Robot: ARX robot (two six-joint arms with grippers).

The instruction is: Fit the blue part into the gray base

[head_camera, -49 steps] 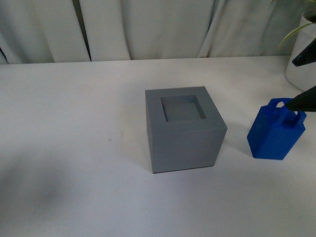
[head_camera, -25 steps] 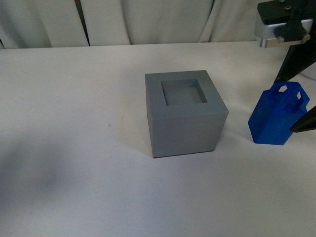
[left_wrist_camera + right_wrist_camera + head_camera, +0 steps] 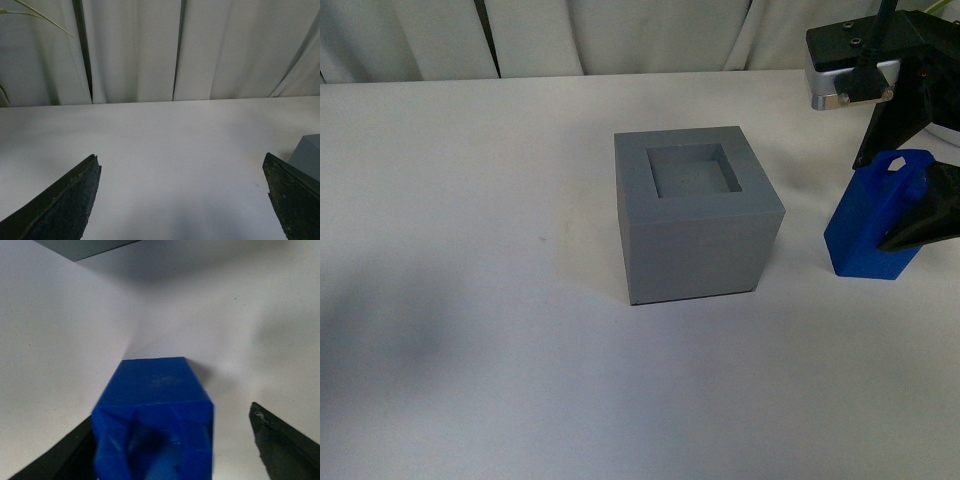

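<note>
- So the right gripper (image 3: 875, 205) is down over the blue part (image 3: 868, 235), jaws spread wide with a finger on either side: the far one behind the top, the near one crossing in front of its lower side
- In the right wrist view the blue part (image 3: 150, 385) sits between the two fingers (image 3: 282, 445). There's a clear strip of table on one side, while on the other the finger runs right up to the block's edge, and I can't tell if it's actually touching
- Either way it isn't clamped on anything, and the block stands on the table (image 3: 470, 200)
- The blue part is upright, to the right of the base (image 3: 698, 230) in the front view, near it but apart. Its handle (image 3: 897, 163) loop is at the top, between the fingers
- The base sits around mid-table with the square recess (image 3: 695, 170) in its top face pointing up, and the blue part isn't in it yet
- The left gripper (image 3: 181, 159) is spread wide too, gripping nothing, with just bare table between its fingers
- In the left wrist view a corner of the base (image 3: 307, 155) pokes in next to one finger, and a pale curtain (image 3: 135, 50) hangs behind the table's far edge
</note>
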